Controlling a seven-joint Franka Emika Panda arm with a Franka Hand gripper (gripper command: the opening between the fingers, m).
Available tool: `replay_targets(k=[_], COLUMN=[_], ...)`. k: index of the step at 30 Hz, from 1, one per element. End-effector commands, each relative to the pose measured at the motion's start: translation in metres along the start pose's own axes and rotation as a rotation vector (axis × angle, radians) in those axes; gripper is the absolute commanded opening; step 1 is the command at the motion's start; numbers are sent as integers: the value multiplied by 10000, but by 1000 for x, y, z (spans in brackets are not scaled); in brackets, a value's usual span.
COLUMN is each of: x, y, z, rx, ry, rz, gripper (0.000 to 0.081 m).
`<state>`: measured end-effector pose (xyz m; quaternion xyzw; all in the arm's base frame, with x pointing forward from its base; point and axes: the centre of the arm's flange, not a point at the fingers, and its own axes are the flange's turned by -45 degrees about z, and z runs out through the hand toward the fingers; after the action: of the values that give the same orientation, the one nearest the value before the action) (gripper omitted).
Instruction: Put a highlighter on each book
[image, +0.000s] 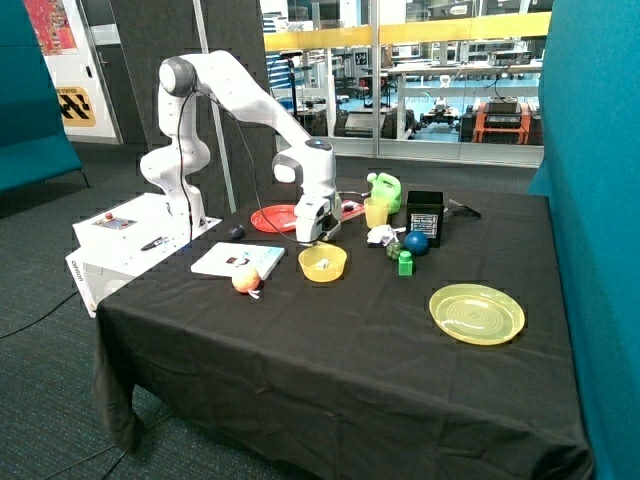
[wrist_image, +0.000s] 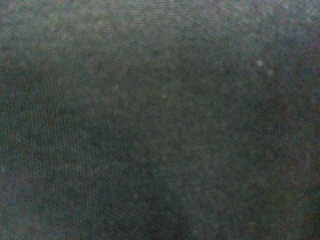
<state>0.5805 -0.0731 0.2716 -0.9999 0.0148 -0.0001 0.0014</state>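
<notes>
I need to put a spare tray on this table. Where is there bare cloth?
The black tablecloth is bare along the near edge, in front of the white book, yellow bowl and yellow plate. It is crowded around the gripper, black box and green jug.

White Franka arm (image: 240, 85), rounded links, grey joint caps, black cable alongside.

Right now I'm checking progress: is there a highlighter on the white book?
Cannot tell. The white book lies flat near the table edge with only a small dark patch showing on its cover. The gripper is low beside the yellow bowl.
</notes>
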Motion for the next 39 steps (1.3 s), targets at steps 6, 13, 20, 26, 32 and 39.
replay_targets(k=[6, 13, 20, 26, 32, 39], x=[2, 2, 2, 2, 1, -3], y=[-4, -4, -4, -6, -7, -5], z=[3, 0, -3, -3, -3, -3], rx=[-27, -27, -27, -27, -27, -27], ry=[-2, -2, -2, -2, -2, -2], rz=[-45, 53, 80, 85, -7, -8], gripper=[326, 10, 0, 0, 0, 0])
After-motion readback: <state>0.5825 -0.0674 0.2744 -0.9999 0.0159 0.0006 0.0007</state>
